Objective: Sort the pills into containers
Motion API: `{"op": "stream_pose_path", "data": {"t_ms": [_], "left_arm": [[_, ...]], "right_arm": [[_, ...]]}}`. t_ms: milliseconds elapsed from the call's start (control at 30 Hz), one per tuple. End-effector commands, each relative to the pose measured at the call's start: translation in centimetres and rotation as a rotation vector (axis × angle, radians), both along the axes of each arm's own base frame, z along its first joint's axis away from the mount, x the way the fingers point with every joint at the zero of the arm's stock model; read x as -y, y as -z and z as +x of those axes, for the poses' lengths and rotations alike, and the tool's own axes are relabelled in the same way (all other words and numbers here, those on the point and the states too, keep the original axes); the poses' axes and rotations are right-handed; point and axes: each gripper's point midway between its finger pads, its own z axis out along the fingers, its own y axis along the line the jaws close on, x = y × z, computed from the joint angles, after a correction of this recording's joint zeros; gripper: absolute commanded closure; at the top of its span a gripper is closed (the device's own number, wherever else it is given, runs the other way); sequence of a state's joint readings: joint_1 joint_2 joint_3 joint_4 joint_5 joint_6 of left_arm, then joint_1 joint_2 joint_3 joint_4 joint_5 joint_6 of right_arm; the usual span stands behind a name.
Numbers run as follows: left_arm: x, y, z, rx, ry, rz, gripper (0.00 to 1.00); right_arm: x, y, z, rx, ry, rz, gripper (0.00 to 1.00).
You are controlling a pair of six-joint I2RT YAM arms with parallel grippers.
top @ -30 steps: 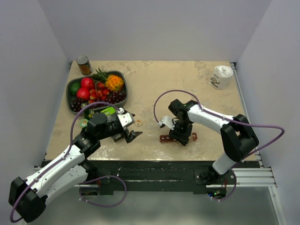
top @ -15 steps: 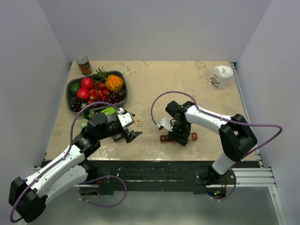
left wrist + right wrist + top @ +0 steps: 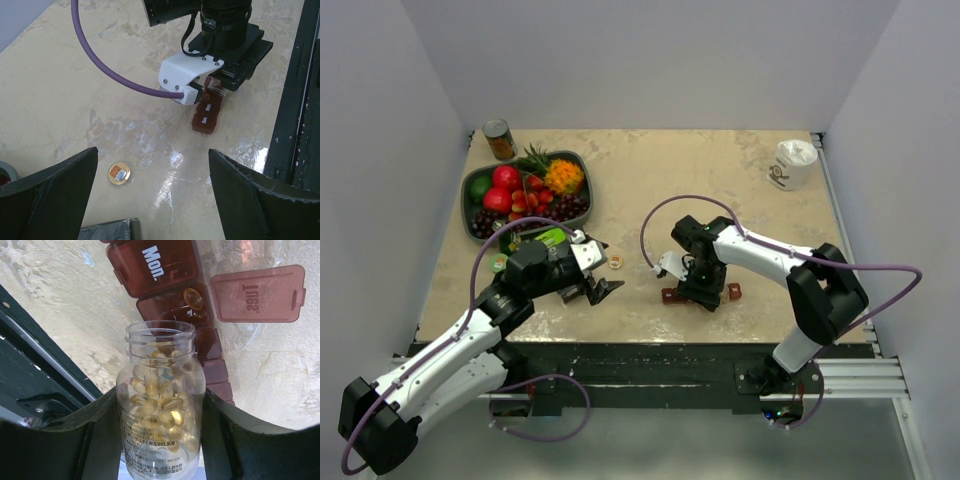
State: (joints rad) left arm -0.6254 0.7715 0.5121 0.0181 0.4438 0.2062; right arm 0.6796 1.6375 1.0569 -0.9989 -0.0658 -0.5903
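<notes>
Pills (image 3: 165,415) fill a clear bottle (image 3: 160,337) that the right gripper (image 3: 160,400) grasps, one finger on each side of its body. The right arm folds at the elbow, its forearm sweeping left and its wrist bent down over the strip (image 3: 155,267). The left arm stretches forward, wrist high over the table (image 3: 75,90); the left gripper (image 3: 155,200) is spread wide with nothing between its jaws, aimed toward the strip's Sun. end ahead of them. A small cap (image 3: 119,172) lies just ahead of the left finger.

From above, the right wrist covers the bottle and the strip's middle, so only the two ends show. In the right wrist view the bottle partly hides the compartments past Tue, and its base is cut off by the lower edge.

The bottle's long axis runs along the fingers, its open mouth pointing out past the fingertips toward the open Tue compartment, where a loose pill (image 3: 192,298) lies. The Tue lid (image 3: 257,294) is flipped out to the right of the jaws. The strip lies lengthwise beneath the bottle, Mon. end beyond the fingertips
</notes>
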Motion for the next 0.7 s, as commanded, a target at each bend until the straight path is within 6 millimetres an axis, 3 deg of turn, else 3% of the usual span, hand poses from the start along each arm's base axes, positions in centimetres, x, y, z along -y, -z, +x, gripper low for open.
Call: {"op": "stream_pose_path", "data": {"t_ms": [0, 567, 667], "left_arm": [[0.52, -1.23, -0.14, 0.049, 0.035, -0.015, 0.04], [0.56, -1.12, -0.2, 0.046, 0.04, -0.014, 0.04], [0.54, -1.16, -0.19, 0.048, 0.038, -0.014, 0.04]], "right_arm": [[-0.93, -0.66, 0.83, 0.021, 0.003, 0.019, 0.87], [-0.52, -0.45, 0.29, -0.013, -0.023, -0.005, 0.87], [-0.61, -0.91, 1.17, 0.042, -0.017, 0.001, 0.87]]}}
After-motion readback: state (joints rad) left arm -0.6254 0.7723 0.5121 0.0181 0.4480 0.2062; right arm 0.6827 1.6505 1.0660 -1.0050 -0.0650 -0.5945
